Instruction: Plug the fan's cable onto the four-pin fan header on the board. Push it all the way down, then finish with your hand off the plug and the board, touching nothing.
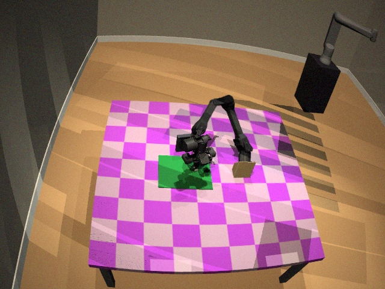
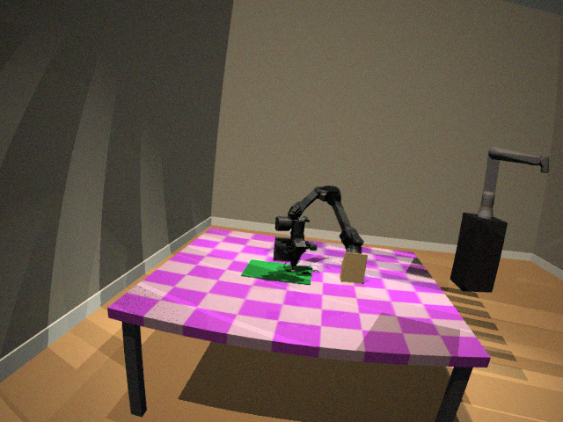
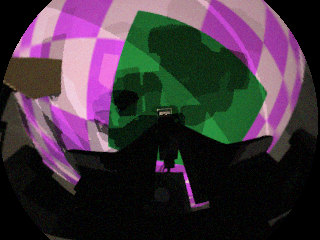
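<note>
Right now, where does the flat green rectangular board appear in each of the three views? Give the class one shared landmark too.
Top: the flat green rectangular board is near the picture's middle, partly under the arm.
Exterior: just below the middle, left of the landmark.
Wrist: upper middle, right of the landmark.
Shared landmark: the tan flat-faced block.

— What colour is the arm (image 1: pixel 234 121) (image 2: pixel 341 214)?
— Black all over, with slim, straight links and bulkier joints.
— And towards its end?
— Chunky dark blocks, with a stubby round cylinder (image 1: pixel 189 144) (image 2: pixel 283 222) sticking out sideways.
— Any markings?
— Too small and dark to tell.
</note>
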You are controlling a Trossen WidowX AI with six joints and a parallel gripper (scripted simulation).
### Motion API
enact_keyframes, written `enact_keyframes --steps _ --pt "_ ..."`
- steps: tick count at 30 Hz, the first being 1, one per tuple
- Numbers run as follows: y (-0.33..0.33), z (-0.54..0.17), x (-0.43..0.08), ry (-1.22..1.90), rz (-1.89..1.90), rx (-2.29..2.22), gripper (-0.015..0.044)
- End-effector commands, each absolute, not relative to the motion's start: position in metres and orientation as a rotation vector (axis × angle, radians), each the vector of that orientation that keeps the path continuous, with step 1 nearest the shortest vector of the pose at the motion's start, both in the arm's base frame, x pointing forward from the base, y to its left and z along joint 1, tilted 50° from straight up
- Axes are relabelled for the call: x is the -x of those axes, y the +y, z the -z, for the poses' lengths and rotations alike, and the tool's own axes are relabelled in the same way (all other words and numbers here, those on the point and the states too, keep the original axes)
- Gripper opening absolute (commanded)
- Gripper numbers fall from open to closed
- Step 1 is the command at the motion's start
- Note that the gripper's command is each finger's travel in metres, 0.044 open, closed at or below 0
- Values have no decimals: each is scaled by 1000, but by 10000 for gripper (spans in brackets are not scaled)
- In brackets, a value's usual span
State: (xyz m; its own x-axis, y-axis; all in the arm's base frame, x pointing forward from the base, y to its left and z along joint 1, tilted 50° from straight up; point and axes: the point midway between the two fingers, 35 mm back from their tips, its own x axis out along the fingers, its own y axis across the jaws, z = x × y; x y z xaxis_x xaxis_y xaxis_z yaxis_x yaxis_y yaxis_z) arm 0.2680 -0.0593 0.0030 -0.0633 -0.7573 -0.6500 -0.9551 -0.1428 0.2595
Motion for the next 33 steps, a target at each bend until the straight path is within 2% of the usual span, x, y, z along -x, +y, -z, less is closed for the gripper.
enact_keyframes --steps 1,33 --pt "-60 -4 -271 1845 -1008 1940 0" --pt "-63 0 -268 1845 -1011 1941 0"
